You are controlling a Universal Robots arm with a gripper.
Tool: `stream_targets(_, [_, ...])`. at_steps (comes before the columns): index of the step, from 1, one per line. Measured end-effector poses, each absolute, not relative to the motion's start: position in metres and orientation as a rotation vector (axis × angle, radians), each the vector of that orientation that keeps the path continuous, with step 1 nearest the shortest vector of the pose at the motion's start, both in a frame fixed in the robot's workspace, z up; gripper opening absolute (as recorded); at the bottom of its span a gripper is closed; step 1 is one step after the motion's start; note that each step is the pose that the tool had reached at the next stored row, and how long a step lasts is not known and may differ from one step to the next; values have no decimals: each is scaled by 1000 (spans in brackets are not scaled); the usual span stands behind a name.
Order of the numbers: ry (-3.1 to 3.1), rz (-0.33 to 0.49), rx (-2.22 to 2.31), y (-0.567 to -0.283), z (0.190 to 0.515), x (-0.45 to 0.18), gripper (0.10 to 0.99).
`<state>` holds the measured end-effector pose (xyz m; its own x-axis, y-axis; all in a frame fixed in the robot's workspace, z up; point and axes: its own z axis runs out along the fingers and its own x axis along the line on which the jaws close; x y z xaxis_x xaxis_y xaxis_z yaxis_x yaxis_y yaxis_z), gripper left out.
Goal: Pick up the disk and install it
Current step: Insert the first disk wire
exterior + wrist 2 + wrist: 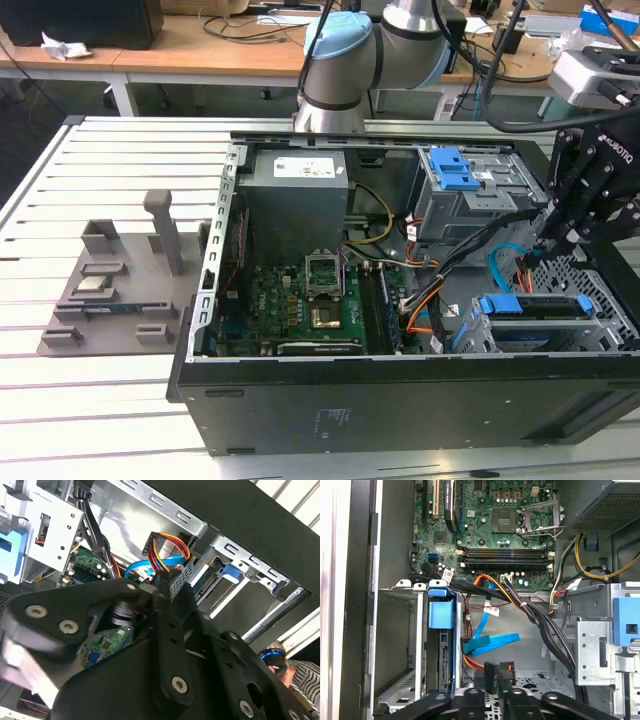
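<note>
Loose cables cross the open floor between the drive cage and motherboard.

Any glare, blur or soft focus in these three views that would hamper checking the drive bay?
Exterior view: even room light, the computer case sharp, its dark front wall in shade. Second wrist view: the hand looms close and soft, with bright glare on the metal drive cage. First wrist view: the motherboard is crisp, and the blue drive bracket is evenly lit.

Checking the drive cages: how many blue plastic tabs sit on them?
3: one blue tab on the far cage, two on the near cage; others may be hidden.
</note>
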<state>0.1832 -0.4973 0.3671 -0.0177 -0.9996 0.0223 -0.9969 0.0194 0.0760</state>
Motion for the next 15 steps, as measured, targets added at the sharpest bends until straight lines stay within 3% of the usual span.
stream_targets(1, [-2192, -59, 2152, -497, 367, 183, 361])
stream_targets(13, [-2183, -36, 2141, -497, 356, 181, 361])
stream_targets(14, [-2182, -35, 2140, -497, 356, 181, 349])
stream_targets(15, [-2182, -35, 2140, -497, 356, 181, 282])
